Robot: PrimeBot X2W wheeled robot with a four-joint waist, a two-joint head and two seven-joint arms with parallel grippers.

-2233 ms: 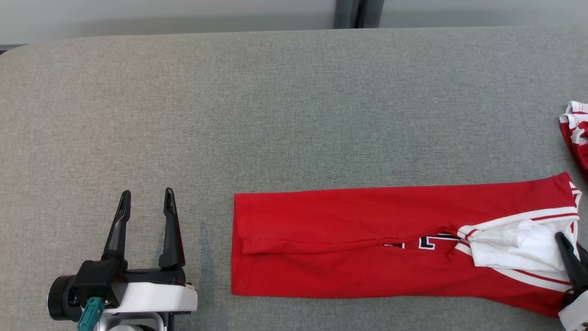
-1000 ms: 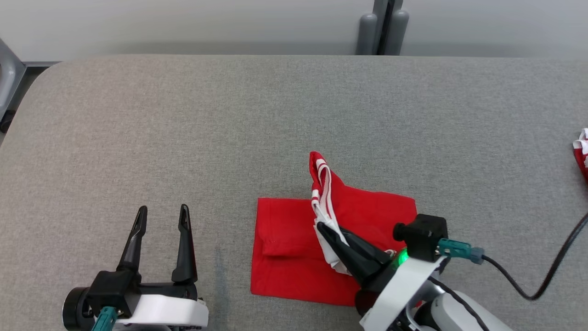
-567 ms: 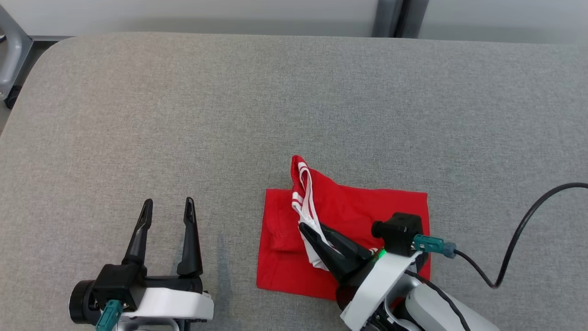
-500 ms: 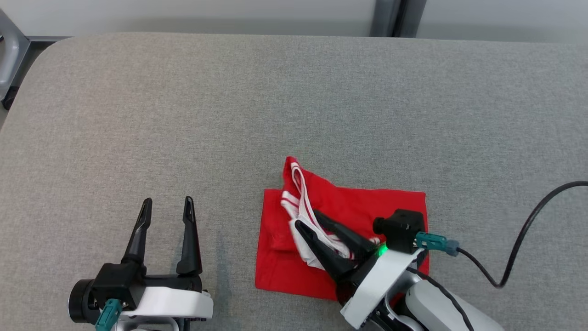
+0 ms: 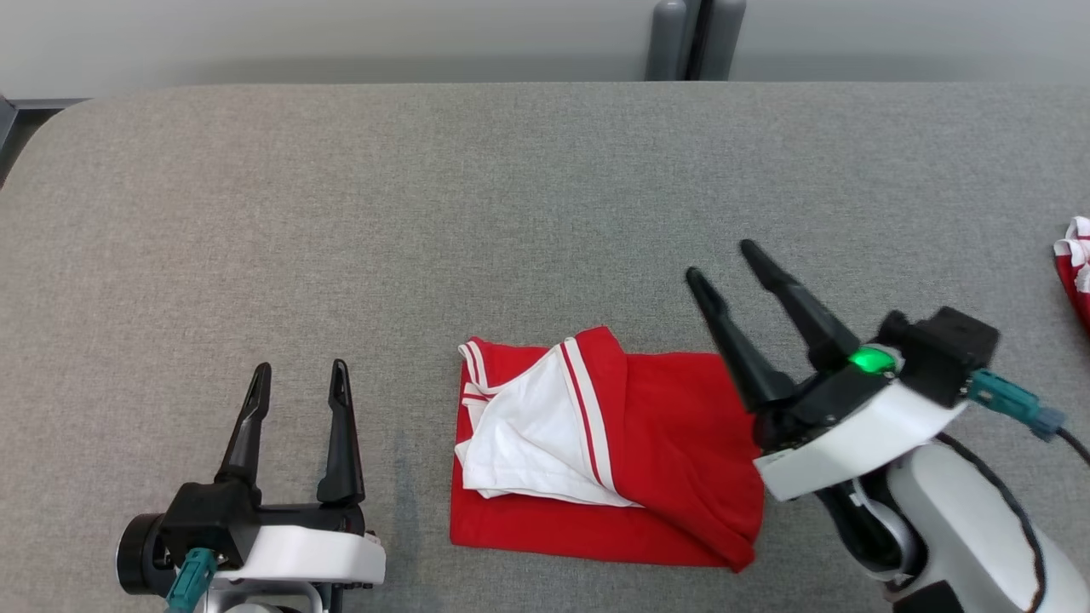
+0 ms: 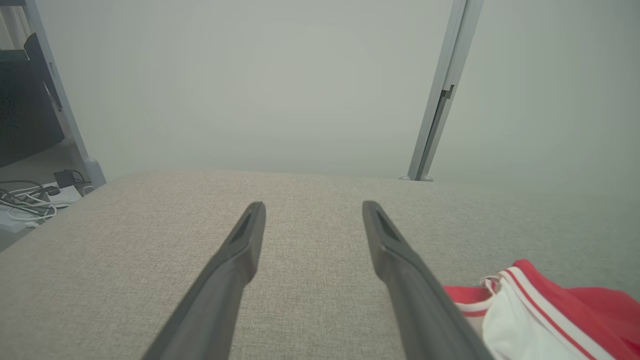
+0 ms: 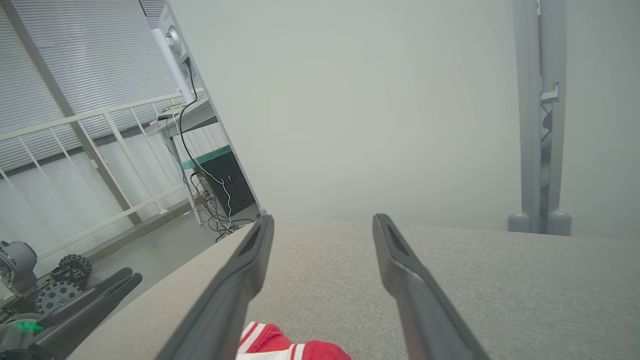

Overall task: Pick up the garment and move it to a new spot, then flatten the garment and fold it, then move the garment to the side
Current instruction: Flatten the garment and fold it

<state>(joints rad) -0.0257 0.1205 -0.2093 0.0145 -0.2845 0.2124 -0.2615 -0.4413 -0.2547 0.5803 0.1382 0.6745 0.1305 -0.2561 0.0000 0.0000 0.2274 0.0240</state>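
Observation:
The garment [image 5: 664,443] is a red jersey with white striped trim, lying folded into a compact rectangle on the grey table [image 5: 477,204]; its white inner side faces up on the left half. A corner of the garment [image 6: 540,315] appears at the lower right of the left wrist view, and its trim [image 7: 280,345] peeks between the fingers in the right wrist view. My right gripper [image 5: 720,262] is open and raised just right of the fold, holding nothing. My left gripper [image 5: 300,375] stands open and empty to the left of the garment.
Another red and white piece of cloth [image 5: 1075,264] lies at the table's right edge. A grey post [image 5: 694,38] stands behind the far edge. The table's rounded left corner [image 5: 34,128] drops off to the floor, where cables [image 6: 25,200] lie.
My right gripper has opened and let go of the garment's end, which now lies folded over on the left half. The gripper has lifted away up and to the right. The left gripper stayed put.

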